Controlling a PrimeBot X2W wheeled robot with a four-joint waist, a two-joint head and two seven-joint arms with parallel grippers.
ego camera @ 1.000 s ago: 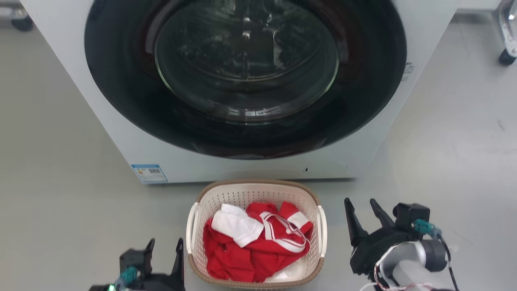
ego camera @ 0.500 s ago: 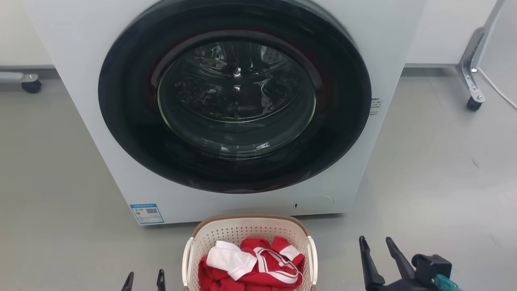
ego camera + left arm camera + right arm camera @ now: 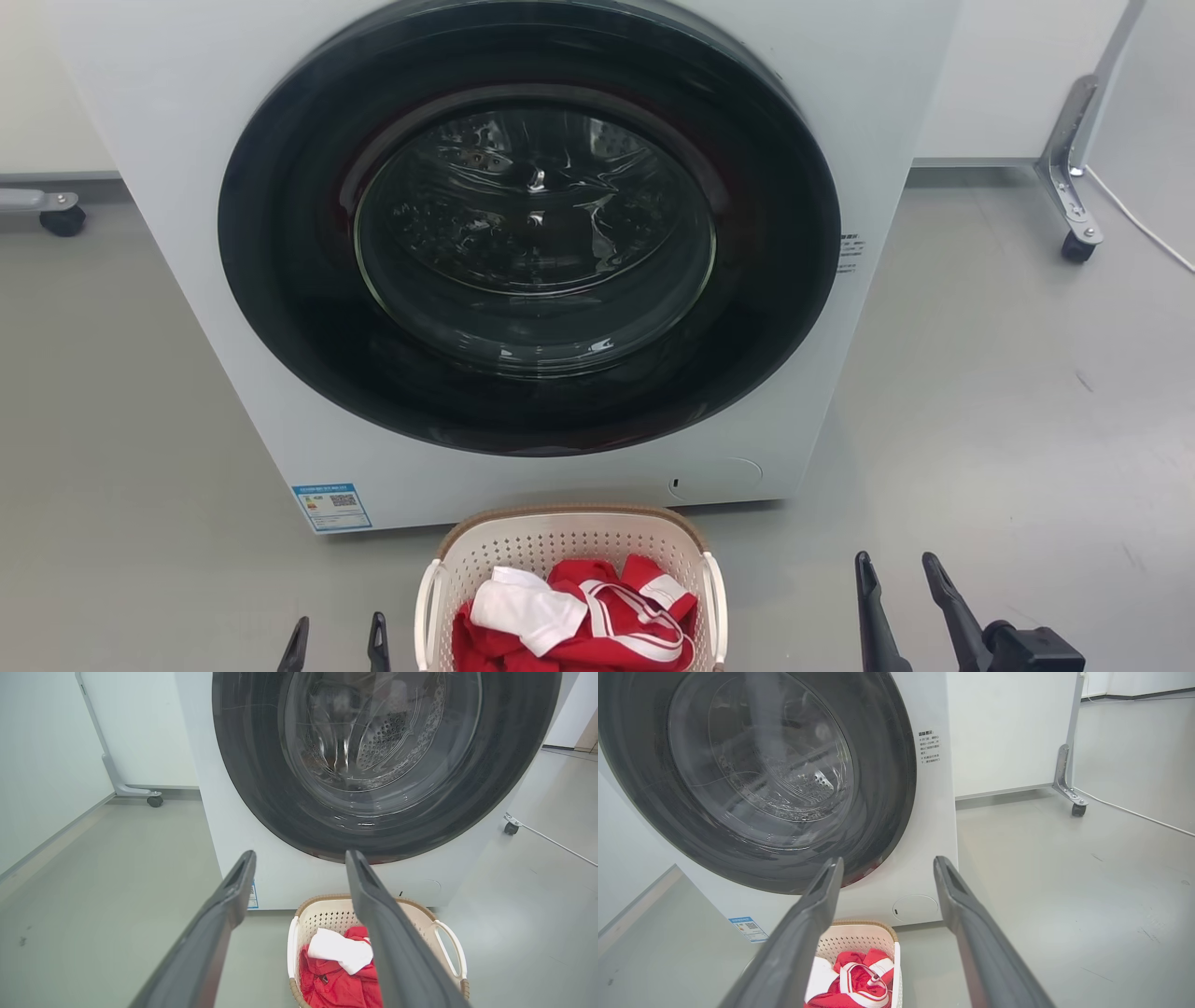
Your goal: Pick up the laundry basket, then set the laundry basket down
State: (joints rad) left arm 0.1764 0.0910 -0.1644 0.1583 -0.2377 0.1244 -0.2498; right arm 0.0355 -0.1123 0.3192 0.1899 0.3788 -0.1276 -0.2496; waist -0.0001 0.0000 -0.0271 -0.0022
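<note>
- The left gripper (image 3: pixel 338 646) has its fingers apart and empty, just beside the laundry basket (image 3: pixel 560 544) at its left handle (image 3: pixel 426 611).
- The right gripper (image 3: pixel 898 571) is also spread and empty, and it stands farther off the basket's right handle (image 3: pixel 717 602).
- The basket sits on the floor (image 3: pixel 980 420) between them, with the washer (image 3: pixel 177 140) just behind it.
- Each handle faces its own arm, so the right arm likely has more distance to cover.

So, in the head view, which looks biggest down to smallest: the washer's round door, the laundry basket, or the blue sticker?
1. Washer door, by far the largest.
2. Laundry basket, though the picture's bottom edge cuts it off.
3. Blue sticker, smallest.
</note>
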